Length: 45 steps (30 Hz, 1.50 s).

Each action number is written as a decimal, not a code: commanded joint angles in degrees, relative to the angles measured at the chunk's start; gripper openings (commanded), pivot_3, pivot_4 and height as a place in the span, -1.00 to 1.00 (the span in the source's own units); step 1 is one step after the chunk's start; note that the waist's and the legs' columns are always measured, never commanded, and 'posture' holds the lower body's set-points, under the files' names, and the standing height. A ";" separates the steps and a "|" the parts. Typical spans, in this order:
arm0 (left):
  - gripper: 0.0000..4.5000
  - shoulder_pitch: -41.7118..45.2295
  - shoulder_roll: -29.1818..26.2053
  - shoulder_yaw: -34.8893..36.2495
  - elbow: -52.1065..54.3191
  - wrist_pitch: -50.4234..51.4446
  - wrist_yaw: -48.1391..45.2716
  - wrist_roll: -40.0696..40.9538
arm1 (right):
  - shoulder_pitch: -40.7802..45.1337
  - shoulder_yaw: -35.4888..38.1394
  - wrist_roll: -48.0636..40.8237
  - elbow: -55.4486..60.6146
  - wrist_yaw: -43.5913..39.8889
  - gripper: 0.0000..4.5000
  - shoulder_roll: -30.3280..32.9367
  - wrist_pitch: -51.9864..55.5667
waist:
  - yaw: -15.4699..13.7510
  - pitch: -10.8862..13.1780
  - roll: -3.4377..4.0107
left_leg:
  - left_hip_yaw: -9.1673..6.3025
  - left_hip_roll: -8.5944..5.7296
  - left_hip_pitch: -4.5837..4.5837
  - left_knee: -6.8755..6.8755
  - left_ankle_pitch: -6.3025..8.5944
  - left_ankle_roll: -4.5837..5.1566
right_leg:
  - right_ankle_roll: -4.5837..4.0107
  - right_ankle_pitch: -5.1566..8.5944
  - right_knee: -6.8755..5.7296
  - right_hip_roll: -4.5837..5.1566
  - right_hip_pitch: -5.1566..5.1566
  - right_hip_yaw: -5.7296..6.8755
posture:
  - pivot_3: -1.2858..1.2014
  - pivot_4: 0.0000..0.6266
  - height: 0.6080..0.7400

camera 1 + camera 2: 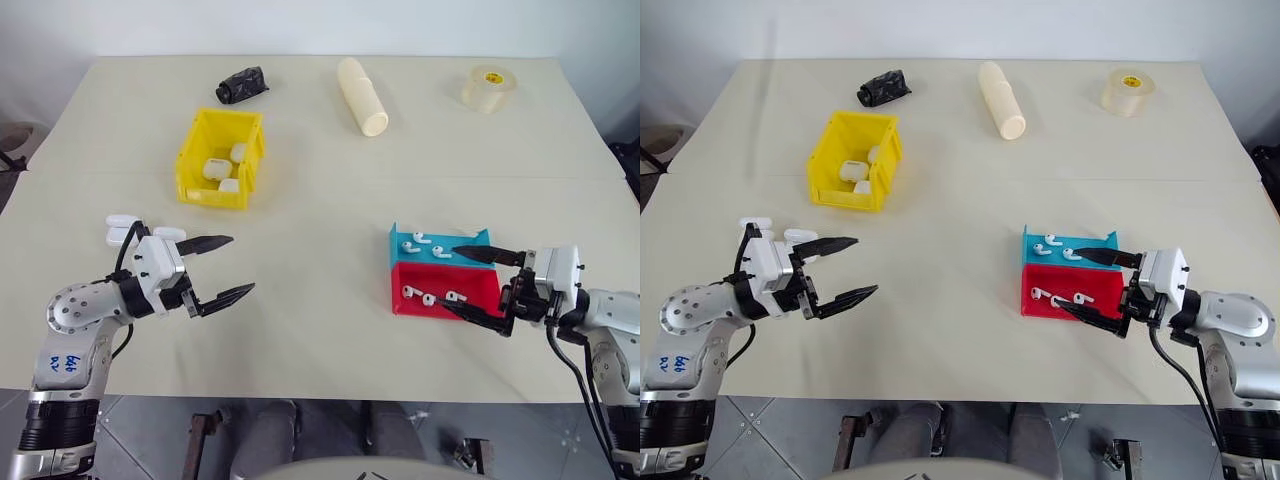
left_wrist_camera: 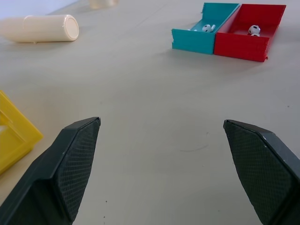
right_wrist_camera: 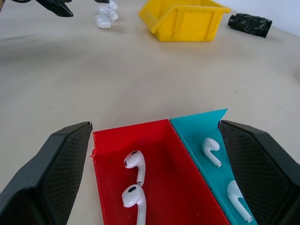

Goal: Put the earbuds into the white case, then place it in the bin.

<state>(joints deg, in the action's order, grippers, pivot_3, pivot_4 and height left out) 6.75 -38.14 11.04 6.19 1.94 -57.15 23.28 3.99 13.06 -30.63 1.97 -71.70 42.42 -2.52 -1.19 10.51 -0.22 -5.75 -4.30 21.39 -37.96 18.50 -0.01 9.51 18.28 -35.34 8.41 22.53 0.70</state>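
Three earbuds (image 3: 133, 162) lie in the red tray (image 1: 470, 289), and three more (image 3: 210, 150) lie in the blue tray (image 1: 473, 241) beside it. My right gripper (image 1: 450, 278) is open and level at the near right of both trays, its fingers spanning them without touching an earbud. At the left, loose white cases (image 1: 122, 228) lie on the table just behind my left gripper (image 1: 241, 263), which is open, empty and pointing right. The yellow bin (image 1: 196, 156) stands behind it with more white cases inside.
Along the table's far side lie a black bundle (image 1: 241, 84), a cream cylinder (image 1: 362, 95) and a roll of tape (image 1: 488, 88). Bare tabletop stretches between the bin and the two trays.
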 commanded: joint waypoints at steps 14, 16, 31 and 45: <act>0.99 1.07 0.97 0.16 0.52 -2.88 1.58 -0.91 | 1.65 0.39 0.00 -1.74 -0.64 1.00 -0.81 -2.20 | -0.01 0.00 0.00 | 0.00 0.00 0.00 0.00 0.00 0.00 | 0.00 0.00 0.00 -0.01 0.00 0.00 | 0.03 -0.52 1.00; 0.99 0.97 1.01 0.13 0.77 -2.67 1.56 -0.71 | 1.84 0.27 0.05 -1.93 -0.76 1.00 -0.84 -2.25 | -0.01 0.00 0.00 | 0.00 0.00 0.00 0.00 0.00 0.00 | 0.00 0.00 0.00 0.00 0.00 0.00 | 0.03 -0.52 1.00; 0.99 0.55 1.05 1.03 0.92 -1.18 2.52 0.39 | 2.11 -0.16 0.15 -1.91 -1.21 1.00 -1.07 -2.30 | 0.00 0.00 0.00 | 0.00 0.00 0.00 0.00 0.00 0.00 | 0.00 0.00 0.00 0.00 0.00 0.00 | 0.03 -0.52 1.00; 0.99 -17.97 6.44 20.59 13.42 17.03 28.34 2.50 | 5.73 -7.12 -0.62 6.52 0.38 1.00 -8.40 -2.55 | 1.09 0.00 0.00 | -0.03 0.05 -0.03 0.03 0.03 -0.04 | -0.01 0.01 -0.02 -0.03 0.01 -0.04 | 0.03 -0.52 1.00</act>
<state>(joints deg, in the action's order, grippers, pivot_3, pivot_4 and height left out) -10.06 -33.09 27.53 15.99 16.56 -33.16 24.34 8.80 5.82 -30.38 6.51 -71.68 34.42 -3.87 -0.10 10.51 -0.22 -5.79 -4.25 21.36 -37.94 18.53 -0.05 9.50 18.29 -35.36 8.38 22.54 0.65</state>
